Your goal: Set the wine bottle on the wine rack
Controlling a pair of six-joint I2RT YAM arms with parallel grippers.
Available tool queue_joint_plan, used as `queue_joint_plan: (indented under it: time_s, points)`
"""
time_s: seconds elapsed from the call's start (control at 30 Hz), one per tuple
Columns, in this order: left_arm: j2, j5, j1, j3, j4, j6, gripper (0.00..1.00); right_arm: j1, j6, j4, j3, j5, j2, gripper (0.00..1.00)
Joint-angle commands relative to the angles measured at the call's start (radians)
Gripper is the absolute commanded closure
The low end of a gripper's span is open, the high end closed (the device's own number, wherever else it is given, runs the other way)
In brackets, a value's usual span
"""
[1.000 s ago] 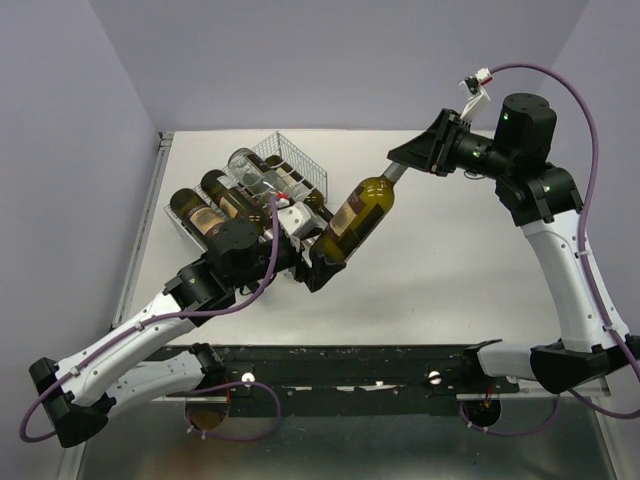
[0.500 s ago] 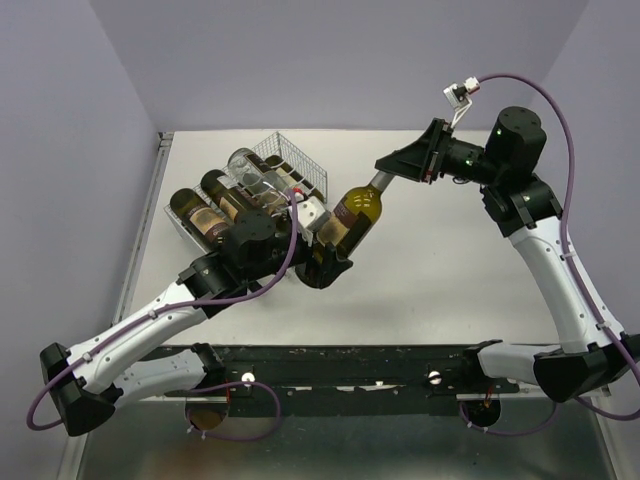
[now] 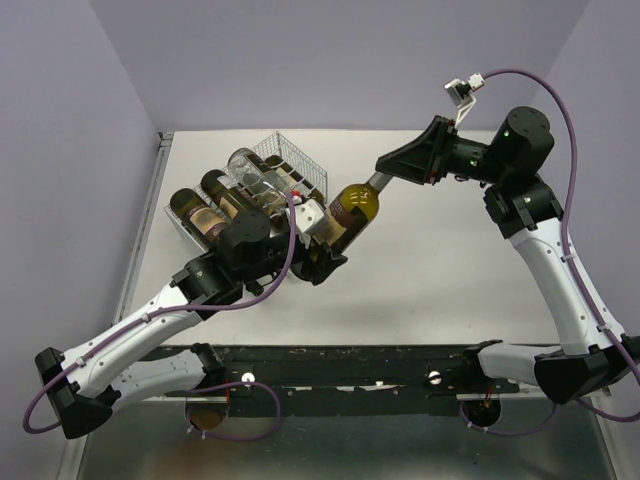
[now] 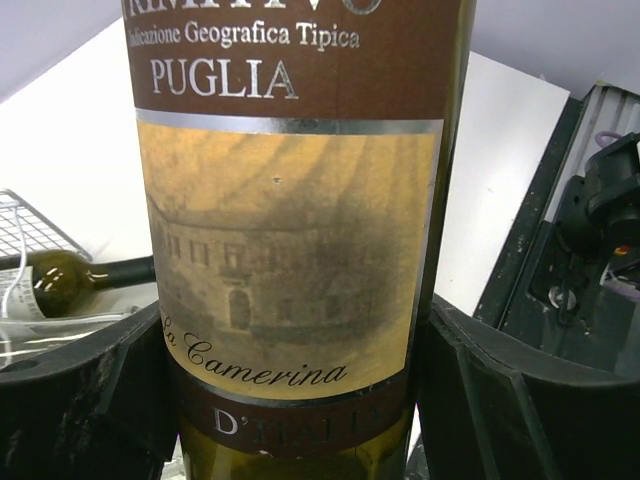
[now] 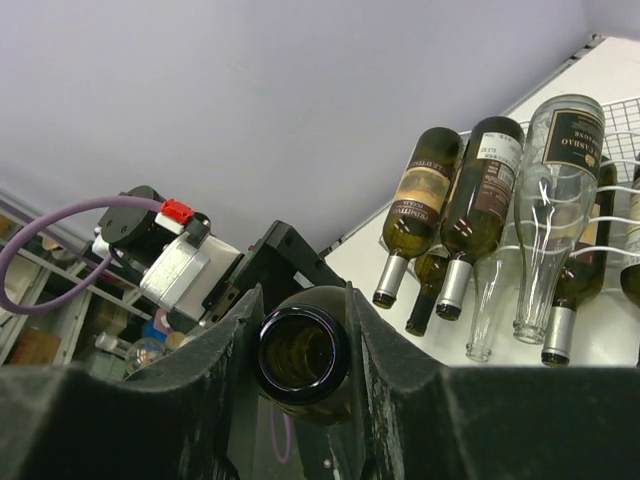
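- Since a second ago, the bottle has shifted left toward the rack. Its base now hangs just beside the rack's near right corner, tilted above the surface.
- The left end effector is clamped on the lower body, across the label.
- The right end effector is clamped on the neck, at the mouth.
- Other bottles lie in the rack's left grooves, and bare mesh shows at its right end.
- Judgement: let go of the neck with the right end effector, then with the left arm alone turn the bottle parallel to its neighbours and lower it into a free groove. Release the left grip only once it rests.
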Motion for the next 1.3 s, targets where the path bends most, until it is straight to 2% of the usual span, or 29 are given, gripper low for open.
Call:
queue_joint_plan:
  time_s: [0.0,0.03,0.1,0.17,0.23,0.3,0.43,0.53,0.67,0.77,0.87,1.0,1.27]
  points:
    - [-0.047,-0.113,0.006,0.004,0.04,0.135,1.0,0.007,0.066,-0.046,0.036,-0.096,-0.03,0.95]
    - [-0.054,-0.133,0.006,0.001,0.05,0.152,1.0,0.006,0.046,-0.069,0.039,-0.089,-0.027,0.88]
    - [-0.071,-0.145,0.006,-0.005,0.054,0.197,1.0,0.007,0.008,-0.116,0.045,-0.047,-0.024,0.51]
    - [-0.088,-0.171,0.006,-0.012,0.057,0.266,1.0,0.007,-0.052,-0.199,0.075,0.0,-0.013,0.25]
    - [-0.109,-0.17,0.006,-0.031,0.063,0.355,1.0,0.007,-0.111,-0.28,0.114,0.045,0.001,0.11]
    - [-0.138,-0.17,0.007,-0.062,0.079,0.43,1.0,0.007,-0.167,-0.346,0.159,0.082,0.008,0.05]
    - [-0.185,-0.224,0.006,-0.113,0.099,0.543,1.0,0.009,-0.253,-0.444,0.226,0.137,0.011,0.0]
    - [-0.208,-0.241,0.006,-0.128,0.085,0.626,1.0,0.007,-0.302,-0.501,0.277,0.155,0.022,0.0]
    - [-0.212,-0.285,0.006,-0.128,0.065,0.692,1.0,0.013,-0.351,-0.605,0.393,0.09,0.088,0.01]
    - [-0.209,-0.287,0.006,-0.128,0.03,0.74,1.0,0.05,-0.39,-0.622,0.417,0.086,0.108,0.01]
    - [-0.211,-0.27,0.006,-0.128,0.001,0.793,1.0,0.11,-0.469,-0.746,0.485,0.193,0.161,0.03]
    - [-0.214,-0.261,0.007,-0.128,-0.012,0.826,1.0,0.274,-0.574,-0.915,0.556,0.411,0.247,0.05]
    - [-0.22,-0.259,0.006,-0.133,-0.056,0.861,1.0,0.404,-0.652,-1.009,0.513,0.542,0.283,0.06]
